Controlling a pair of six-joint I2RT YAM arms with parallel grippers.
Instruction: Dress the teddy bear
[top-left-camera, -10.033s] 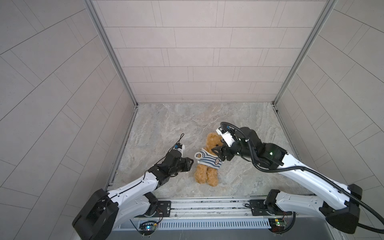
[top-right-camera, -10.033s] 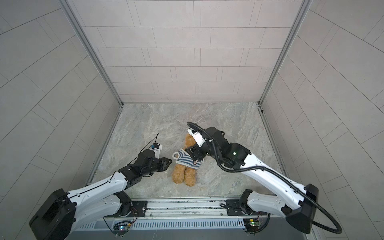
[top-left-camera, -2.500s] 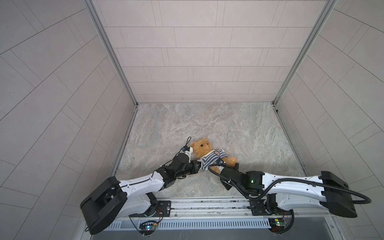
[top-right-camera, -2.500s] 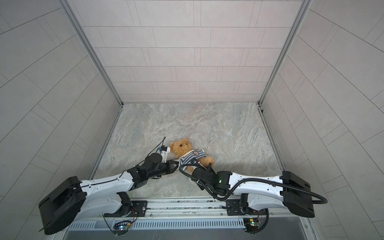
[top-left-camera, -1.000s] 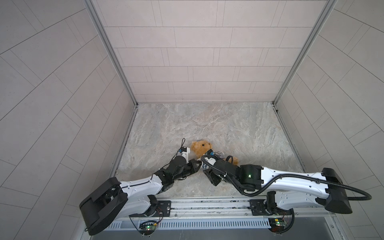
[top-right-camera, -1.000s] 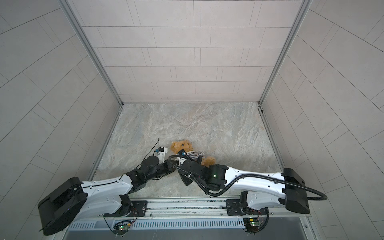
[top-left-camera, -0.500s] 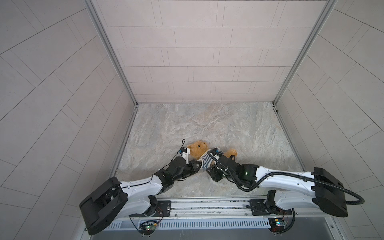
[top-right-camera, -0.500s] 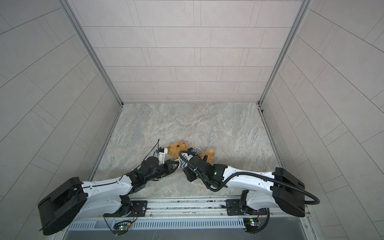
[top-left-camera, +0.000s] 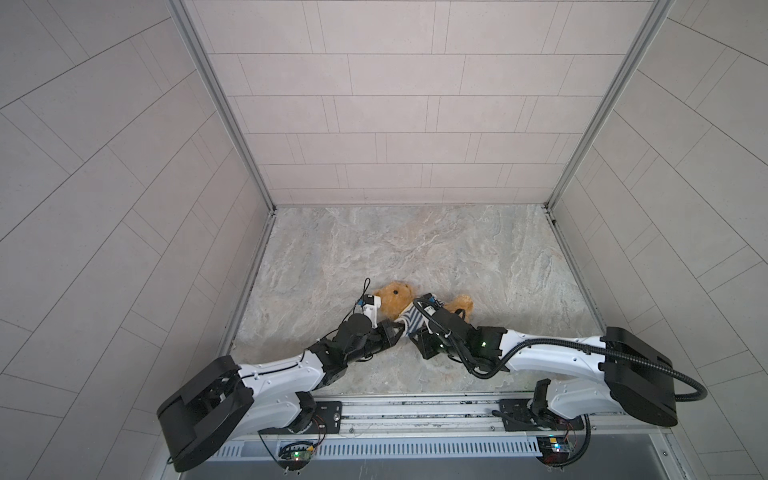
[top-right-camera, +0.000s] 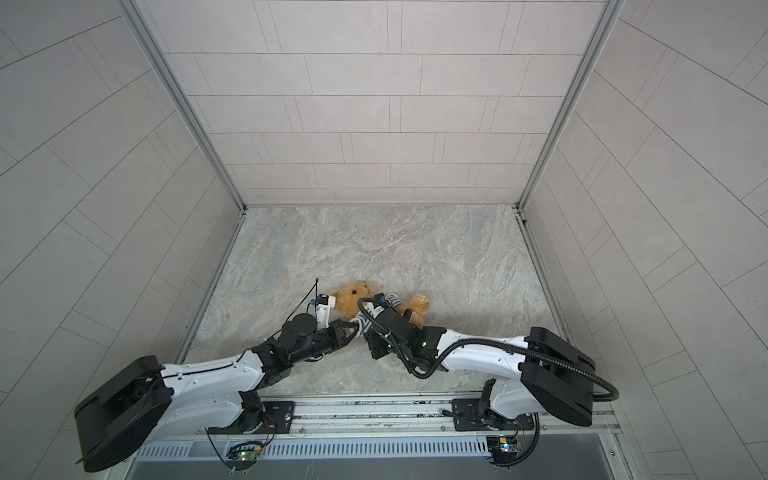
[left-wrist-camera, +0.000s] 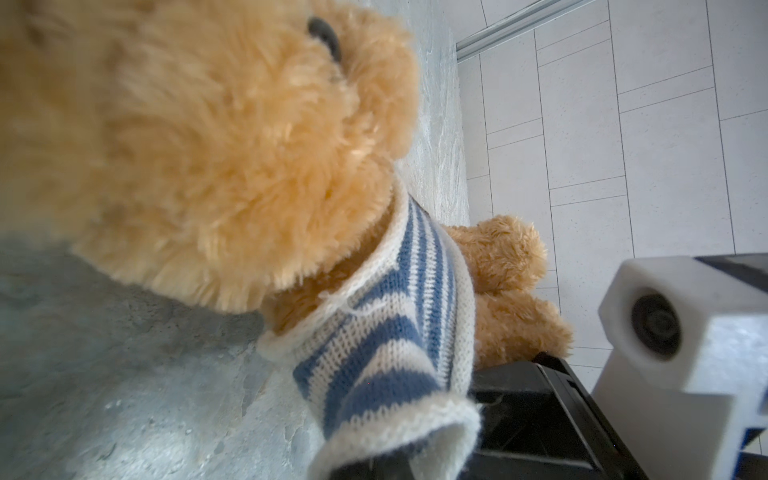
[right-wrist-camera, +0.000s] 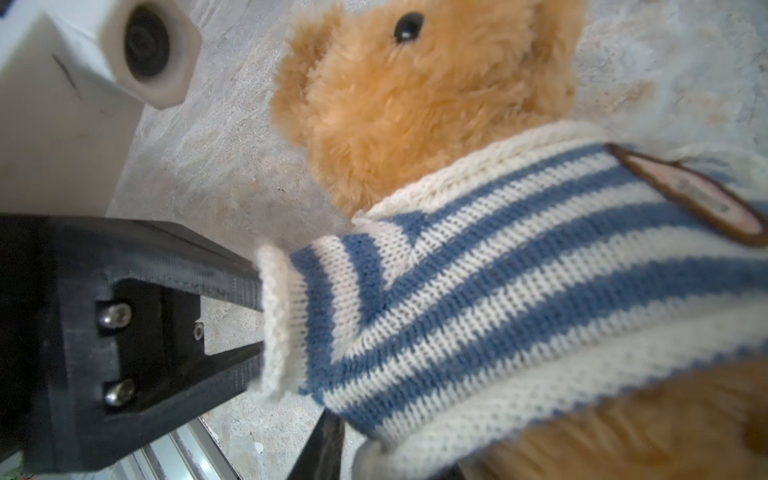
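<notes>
Two worries here, biggest first. My teddy bear (top-left-camera: 392, 301) is lying near the front edge of the stone table (top-left-camera: 415, 249), head toward my left side and legs toward my right. Nothing I can see pins it down, so a hard pull could just drag the whole toy across the slick top instead of working the clothes on. Next is the striped shirt (right-wrist-camera: 498, 291), which is round the neck and chest already. The left gripper (top-left-camera: 397, 331) has its jaws partly open with the fingertips inside the sleeve cuff (right-wrist-camera: 276, 320), drawing that sleeve out sideways. I can't tell whether the bear's arm is inside it. If it isn't, more tugging only stretches the knit, or the cuff slips off the fingertips. The right gripper (top-left-camera: 420, 343) sits low against the bear's body, and I honestly can't tell how wide its jaws are or whether they hold anything. If it catches fur and cloth together, the hem bunches up. Looks-wise: fluffy golden-brown plush, blue-and-cream knit, a brown-edged badge (right-wrist-camera: 690, 195) on the chest, one black bead eye (right-wrist-camera: 409, 25) showing.
</notes>
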